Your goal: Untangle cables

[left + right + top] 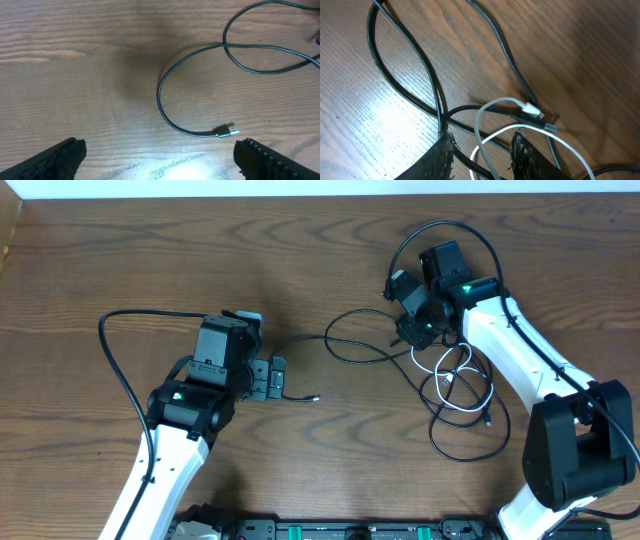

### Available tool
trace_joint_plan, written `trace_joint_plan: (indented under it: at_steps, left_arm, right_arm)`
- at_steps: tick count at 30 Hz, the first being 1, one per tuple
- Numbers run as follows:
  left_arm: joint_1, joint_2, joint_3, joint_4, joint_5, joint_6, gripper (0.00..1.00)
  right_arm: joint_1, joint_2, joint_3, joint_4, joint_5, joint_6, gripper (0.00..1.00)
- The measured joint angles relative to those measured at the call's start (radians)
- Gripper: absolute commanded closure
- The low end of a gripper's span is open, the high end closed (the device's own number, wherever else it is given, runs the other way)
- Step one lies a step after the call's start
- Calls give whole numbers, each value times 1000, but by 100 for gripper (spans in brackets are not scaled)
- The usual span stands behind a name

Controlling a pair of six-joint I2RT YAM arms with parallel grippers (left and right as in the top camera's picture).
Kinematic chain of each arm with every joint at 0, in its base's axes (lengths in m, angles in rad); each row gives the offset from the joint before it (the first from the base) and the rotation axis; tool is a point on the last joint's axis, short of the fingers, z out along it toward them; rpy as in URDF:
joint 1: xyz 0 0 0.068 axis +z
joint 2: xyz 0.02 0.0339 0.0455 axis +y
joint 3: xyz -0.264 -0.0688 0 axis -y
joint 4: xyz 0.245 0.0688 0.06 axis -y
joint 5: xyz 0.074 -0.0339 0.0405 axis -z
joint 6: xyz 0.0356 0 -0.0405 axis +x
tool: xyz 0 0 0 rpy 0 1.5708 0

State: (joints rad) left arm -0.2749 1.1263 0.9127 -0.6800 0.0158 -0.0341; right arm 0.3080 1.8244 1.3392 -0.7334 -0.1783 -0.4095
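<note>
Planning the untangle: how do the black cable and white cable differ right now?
The black cable sprawls leftward in wide loops; the white cable stays bunched in tight ones. One black plug lies free, clear of the knot; the white plug sits inside it. Both cables are thin and cross each other on the table.
</note>
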Motion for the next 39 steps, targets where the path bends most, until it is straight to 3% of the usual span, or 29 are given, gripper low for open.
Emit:
trace_joint_plan:
  at_steps: [10, 24, 29, 31, 39]
  left_arm:
    - [0, 0, 0, 0, 0, 0, 0]
    - [0, 0, 0, 0, 0, 0, 1]
    - [0, 0, 0, 0, 0, 0, 1]
    - [0, 0, 0, 0, 0, 0, 1]
    - [0, 0, 0, 0, 0, 0, 1]
  right_arm:
    - [0, 0, 0, -10, 4, 0, 65]
    - [0, 87, -5, -48, 15, -3, 74]
    - [0, 114, -10, -48, 16, -3, 88]
    - [0, 114, -10, -46, 16, -6, 99]
    - [0, 114, -10, -51, 16, -7, 99]
